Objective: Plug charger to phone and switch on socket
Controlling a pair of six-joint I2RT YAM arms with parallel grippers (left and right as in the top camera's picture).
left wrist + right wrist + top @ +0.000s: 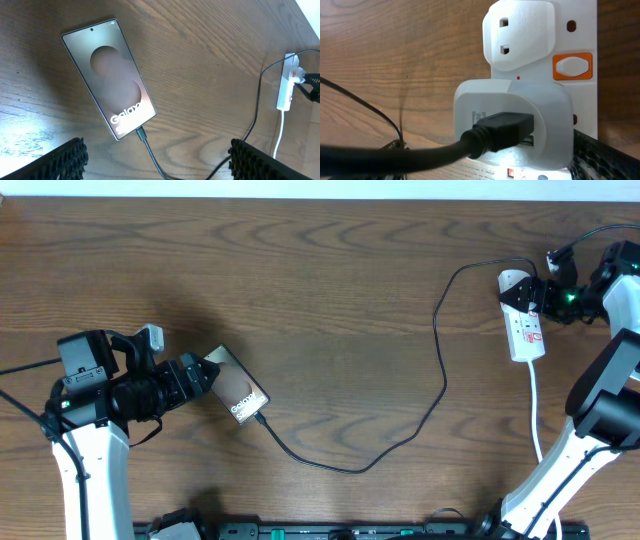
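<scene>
The left fingers [67, 157] stand wide apart and hold nothing; they hang well above the counter [330, 270]. Below them lies the phone [107, 77], flat and screen up, at about 8 o'clock of the counter in the overhead view. The small plug of the charger cable [440, 370] sits in the phone's lower end, so I judge this step as done.

The right fingers [605, 157] are also apart, with nothing gripped, and are very close to the power strip [525, 325], which lies at 2 o'clock of the counter. There the black cable goes into a white adapter [550, 125] in the strip. An orange switch [572, 66] is at 2 o'clock from this adapter.

The step in hand seems to be the switching on. I think the next move needs one fingertip to press that switch firmly without pushing the light strip away. Whether it is already on, I cannot tell.

The counter is brown wood grain, bare apart from these things. Of the room only a pale band at 12 o'clock shows.
</scene>
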